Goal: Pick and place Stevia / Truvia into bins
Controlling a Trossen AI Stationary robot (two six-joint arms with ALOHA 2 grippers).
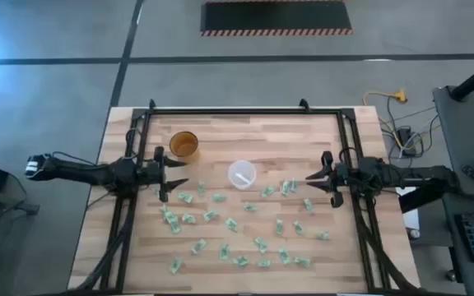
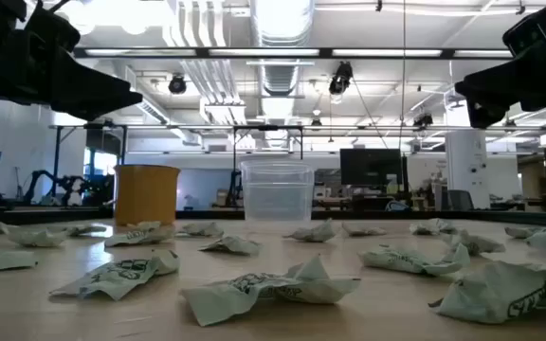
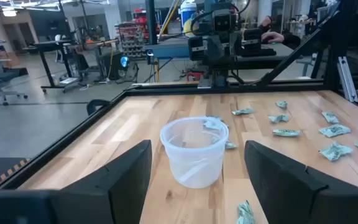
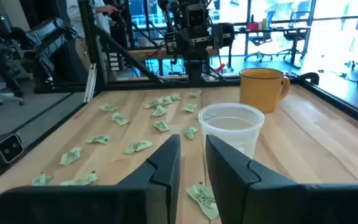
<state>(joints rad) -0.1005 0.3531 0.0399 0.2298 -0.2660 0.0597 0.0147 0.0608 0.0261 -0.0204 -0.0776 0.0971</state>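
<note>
Many small green-and-white Stevia / Truvia sachets [image 1: 229, 222] lie flat and crumpled across the wooden table, also in the low view [image 2: 254, 289]. The bin, a translucent whitish cup [image 1: 241, 173], stands upright among them near the table's middle. My left gripper [image 1: 179, 173] hovers left of it, open wide, its fingers [image 3: 120, 180] pointing level at the cup [image 3: 194, 149] from a short distance. My right gripper [image 1: 309, 178] hovers right of the cup [image 4: 230, 127], its fingers [image 4: 166, 162] only a narrow gap apart with nothing between them. Both are raised off the table.
An amber-brown cup [image 1: 183, 145] stands upright behind and left of the bin, close to my left gripper. A black frame [image 1: 245, 111] runs along the table's far edge and both sides. The far strip of the table holds no sachets.
</note>
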